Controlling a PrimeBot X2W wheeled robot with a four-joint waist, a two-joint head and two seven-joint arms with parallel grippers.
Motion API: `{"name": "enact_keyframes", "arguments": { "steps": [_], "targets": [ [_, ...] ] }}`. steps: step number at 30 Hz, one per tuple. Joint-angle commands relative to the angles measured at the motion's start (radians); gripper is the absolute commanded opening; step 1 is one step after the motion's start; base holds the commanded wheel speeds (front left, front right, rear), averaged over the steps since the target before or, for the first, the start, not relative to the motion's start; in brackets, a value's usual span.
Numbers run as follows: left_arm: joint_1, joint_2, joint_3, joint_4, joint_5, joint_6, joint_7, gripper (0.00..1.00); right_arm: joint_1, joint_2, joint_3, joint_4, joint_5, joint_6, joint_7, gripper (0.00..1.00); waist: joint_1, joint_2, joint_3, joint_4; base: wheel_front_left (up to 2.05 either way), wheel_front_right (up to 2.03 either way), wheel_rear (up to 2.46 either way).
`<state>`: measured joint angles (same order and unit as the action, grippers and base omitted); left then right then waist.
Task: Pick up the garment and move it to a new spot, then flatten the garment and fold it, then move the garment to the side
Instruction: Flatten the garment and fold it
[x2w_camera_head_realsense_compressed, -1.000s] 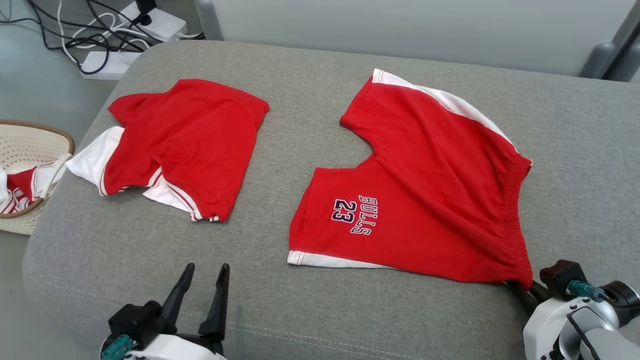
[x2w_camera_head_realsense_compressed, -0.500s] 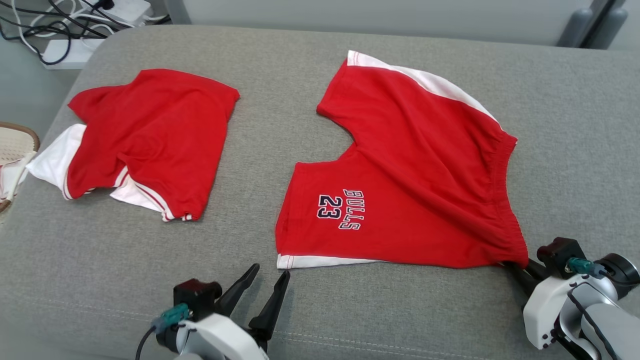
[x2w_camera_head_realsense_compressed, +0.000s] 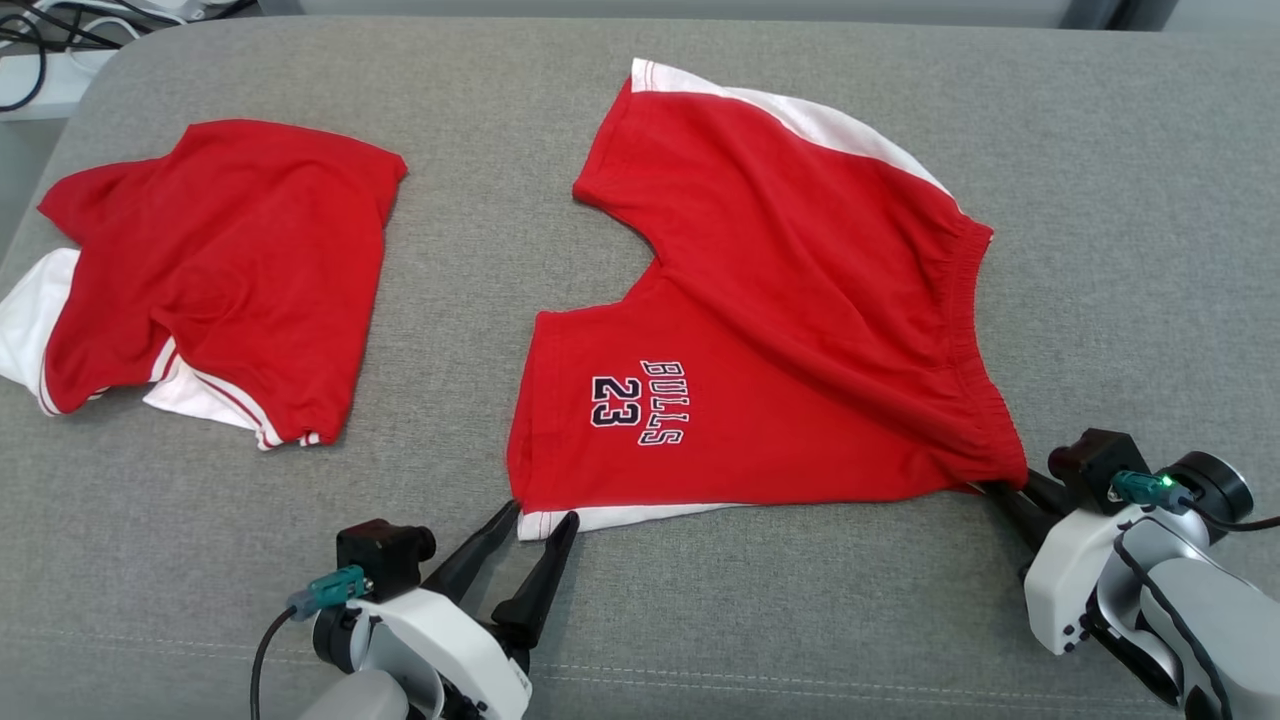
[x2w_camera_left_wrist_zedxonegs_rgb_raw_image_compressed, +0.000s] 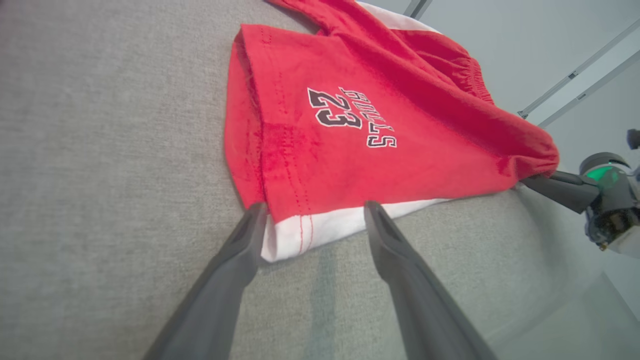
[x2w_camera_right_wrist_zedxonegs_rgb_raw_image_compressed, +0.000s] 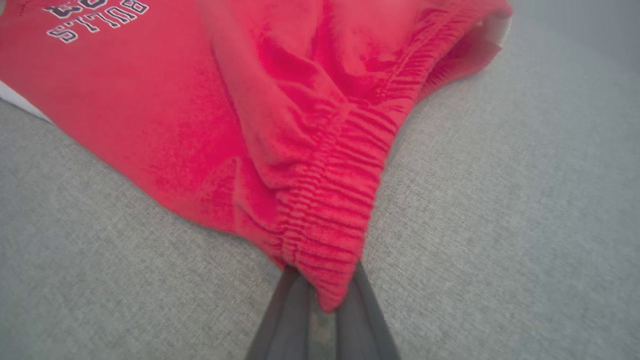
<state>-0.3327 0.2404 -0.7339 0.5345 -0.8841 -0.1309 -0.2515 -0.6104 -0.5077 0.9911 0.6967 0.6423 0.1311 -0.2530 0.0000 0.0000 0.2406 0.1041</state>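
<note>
Straddling the hem of red shorts (x2w_camera_head_realsense_compressed: 780, 330), left pincer (x2w_camera_head_realsense_compressed: 540, 522) gapes; right pincer (x2w_camera_head_realsense_compressed: 1000, 492) clamps the waistband.

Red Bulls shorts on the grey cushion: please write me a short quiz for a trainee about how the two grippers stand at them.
1. True or false: the right gripper is shut on the waistband corner of the red Bulls 23 shorts.
2. The left gripper is: A) shut on the hem; B) open, its fingertips at the white hem corner; C) open, over the waistband.
3. Fill in: in the head view, the second red garment lies on the shorts' ___ side.
Key: 1 true; 2 B; 3 left.
</note>
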Motion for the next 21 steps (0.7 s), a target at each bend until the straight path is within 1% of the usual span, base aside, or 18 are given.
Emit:
{"name": "enact_keyframes", "arguments": {
  "steps": [1,8,14,17,18,19,20,21],
  "targets": [
    [-0.036,0.023,0.020,-0.020,-0.015,0.000,-0.010,1.00,0.003,-0.023,0.010,-0.002,0.011,0.000,-0.009,0.00,0.0000,0.0000,0.005,-0.007,0.00,0.00,0.00],
    [-0.049,0.048,-0.037,-0.013,-0.054,0.000,-0.010,1.00,-0.008,-0.023,0.019,-0.006,0.014,0.000,-0.009,0.00,0.0000,0.0000,0.009,-0.019,0.00,0.00,0.00],
    [-0.056,0.055,-0.038,-0.009,-0.060,0.000,-0.010,1.00,-0.014,-0.021,0.022,-0.011,0.017,0.000,-0.009,0.00,0.0000,0.0000,0.010,-0.019,0.00,0.00,0.00],
    [-0.058,0.054,-0.053,-0.010,-0.065,0.000,-0.010,1.00,-0.016,-0.019,0.025,-0.012,0.017,0.000,-0.009,0.00,0.0000,0.0000,0.010,-0.020,0.00,0.00,0.00],
    [-0.059,0.054,-0.056,-0.011,-0.067,0.000,-0.010,0.87,-0.017,-0.018,0.026,-0.013,0.018,0.000,-0.009,0.00,0.0000,0.0000,0.010,-0.020,0.00,0.00,0.00],
    [-0.059,0.054,-0.061,-0.014,-0.072,0.000,-0.010,0.27,-0.017,-0.017,0.027,-0.013,0.019,0.000,-0.009,0.00,0.0000,0.0000,0.010,-0.021,0.00,0.00,0.00],
    [-0.059,0.054,-0.065,-0.016,-0.079,0.000,-0.010,0.00,-0.017,-0.017,0.029,-0.014,0.019,0.000,-0.009,0.00,0.0000,0.0000,0.009,-0.022,0.00,0.00,0.00],
    [-0.060,0.055,-0.067,-0.017,-0.084,0.000,-0.010,0.00,-0.017,-0.016,0.031,-0.015,0.022,0.000,-0.009,0.00,0.0000,0.0000,0.008,-0.023,0.00,0.00,0.00]
  ]
}}
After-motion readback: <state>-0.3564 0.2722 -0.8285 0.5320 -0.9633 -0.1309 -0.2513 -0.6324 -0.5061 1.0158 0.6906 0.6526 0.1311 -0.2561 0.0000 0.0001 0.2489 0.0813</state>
